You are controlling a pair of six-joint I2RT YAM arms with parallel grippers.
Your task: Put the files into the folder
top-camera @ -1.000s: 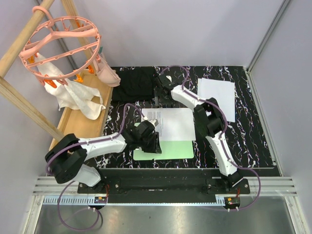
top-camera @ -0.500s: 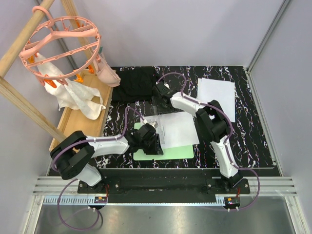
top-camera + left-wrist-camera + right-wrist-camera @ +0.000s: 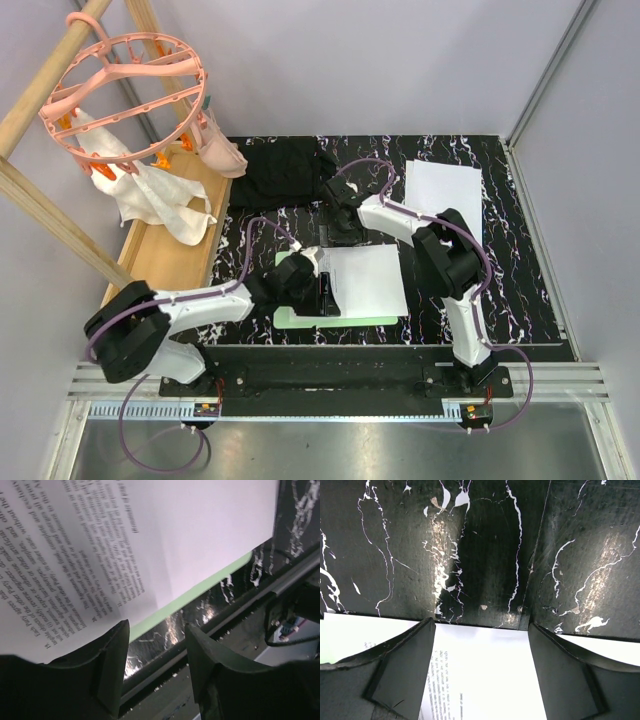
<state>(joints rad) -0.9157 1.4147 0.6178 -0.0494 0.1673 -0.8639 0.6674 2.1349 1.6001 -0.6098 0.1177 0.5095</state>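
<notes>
A printed file sheet (image 3: 365, 280) lies over most of the light-green folder (image 3: 340, 318), which shows only as a strip along the near edge and at the left corner. My left gripper (image 3: 322, 295) is open at the sheet's left edge. In the left wrist view its gripper (image 3: 156, 665) holds nothing, with the printed sheet (image 3: 200, 525) and the green folder edge (image 3: 200, 592) beyond. My right gripper (image 3: 345, 225) is open over the sheet's far edge. The right wrist view shows its gripper (image 3: 480, 670) straddling the sheet (image 3: 485, 680). A blank sheet (image 3: 443, 195) lies at the back right.
A black fabric piece (image 3: 280, 170) lies at the back of the marbled black table (image 3: 500, 280). A wooden shelf (image 3: 160, 255) on the left carries a white rag (image 3: 160, 200). A pink round hanger (image 3: 125, 95) hangs above it. The metal base rail (image 3: 330, 380) runs along the near edge.
The printed sheet has slid toward the near edge and now covers more of the green folder. My right gripper has moved nearer, following the sheet's far edge. My left gripper shifted slightly.
</notes>
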